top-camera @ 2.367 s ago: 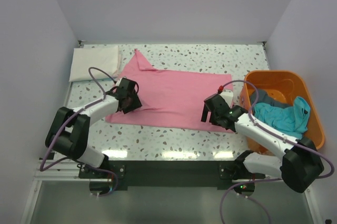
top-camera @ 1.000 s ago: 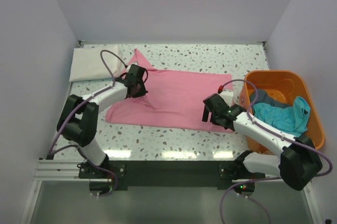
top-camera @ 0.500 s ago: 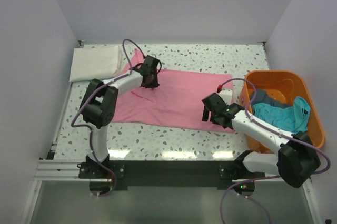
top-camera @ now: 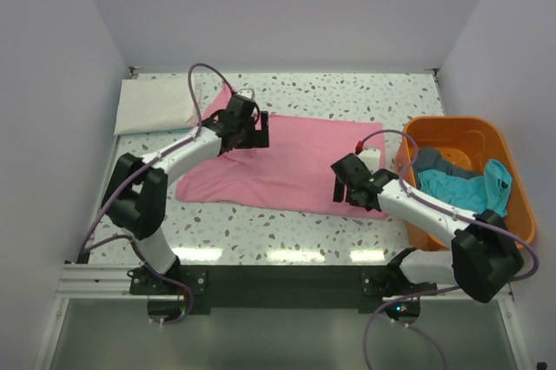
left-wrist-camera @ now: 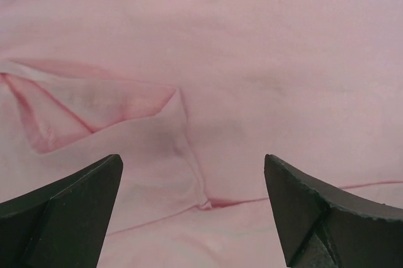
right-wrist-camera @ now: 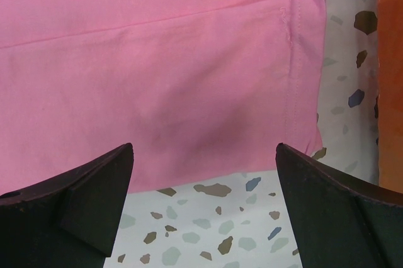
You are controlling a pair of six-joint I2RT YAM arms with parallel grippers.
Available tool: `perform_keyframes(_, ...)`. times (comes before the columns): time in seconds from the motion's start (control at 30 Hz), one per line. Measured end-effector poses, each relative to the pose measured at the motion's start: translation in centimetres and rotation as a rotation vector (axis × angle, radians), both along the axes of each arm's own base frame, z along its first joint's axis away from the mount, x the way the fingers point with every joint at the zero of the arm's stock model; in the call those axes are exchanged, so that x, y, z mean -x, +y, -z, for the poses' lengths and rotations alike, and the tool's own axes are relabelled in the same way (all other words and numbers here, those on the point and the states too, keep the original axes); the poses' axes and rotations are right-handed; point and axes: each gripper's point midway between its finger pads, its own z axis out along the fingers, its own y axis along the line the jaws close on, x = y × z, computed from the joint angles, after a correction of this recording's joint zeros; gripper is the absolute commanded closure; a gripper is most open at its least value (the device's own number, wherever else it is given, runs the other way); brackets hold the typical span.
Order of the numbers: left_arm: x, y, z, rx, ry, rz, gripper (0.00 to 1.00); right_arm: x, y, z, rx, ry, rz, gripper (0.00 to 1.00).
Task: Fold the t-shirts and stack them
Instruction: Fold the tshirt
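Observation:
The pink t-shirt lies spread flat across the middle of the table. My left gripper is open and empty above its upper left part; the left wrist view shows pink cloth with folds between the spread fingers. My right gripper is open and empty over the shirt's near right corner, at its hem. A folded white t-shirt lies at the far left. The teal t-shirt and grey t-shirt are bunched in the orange basket.
The orange basket stands at the right edge of the speckled table. White walls enclose the table on three sides. A strip of bare table shows in the right wrist view in front of the pink shirt.
My left gripper has swung from the shirt's near left corner up and right to its upper left part. The shirt's left side now lies folded inward. The right gripper barely moved.

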Motion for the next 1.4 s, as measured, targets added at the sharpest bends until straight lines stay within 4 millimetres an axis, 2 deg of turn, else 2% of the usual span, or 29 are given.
perform_keyframes(0.1,1.2,1.3,-1.8,0.011,-0.037,-0.034,0.00,0.0,0.0,0.1,0.003,0.005,-0.002,0.01)
perform_keyframes(0.17,1.9,2.2,-2.0,0.018,-0.046,-0.058,0.00,0.0,0.0,0.2,0.003,0.007,-0.002,0.01)
perform_keyframes(0.4,3.6,5.4,1.8,-0.007,0.053,-0.124,0.00,0.0,0.0,0.2,0.004,0.007,-0.004,0.01)
perform_keyframes(0.67,3.2,4.9,4.3,0.006,0.102,-0.130,0.00,0.0,0.0,0.2,0.005,0.007,-0.004,0.01)
perform_keyframes(0.8,2.6,5.5,6.2,-0.010,0.139,-0.155,0.00,0.0,-0.1,0.1,0.006,0.006,-0.003,0.01)
perform_keyframes(0.9,1.9,5.5,6.0,0.005,0.127,-0.159,0.00,0.0,-0.1,0.0,0.003,0.000,-0.003,0.01)
perform_keyframes(1.07,0.3,3.9,5.6,0.058,0.104,-0.130,0.00,0.0,0.0,-0.2,-0.001,-0.006,-0.003,0.01)
perform_keyframes(1.4,-6.0,0.5,4.8,0.122,0.052,-0.097,0.00,0.0,-0.1,-0.2,0.000,-0.005,-0.003,0.01)
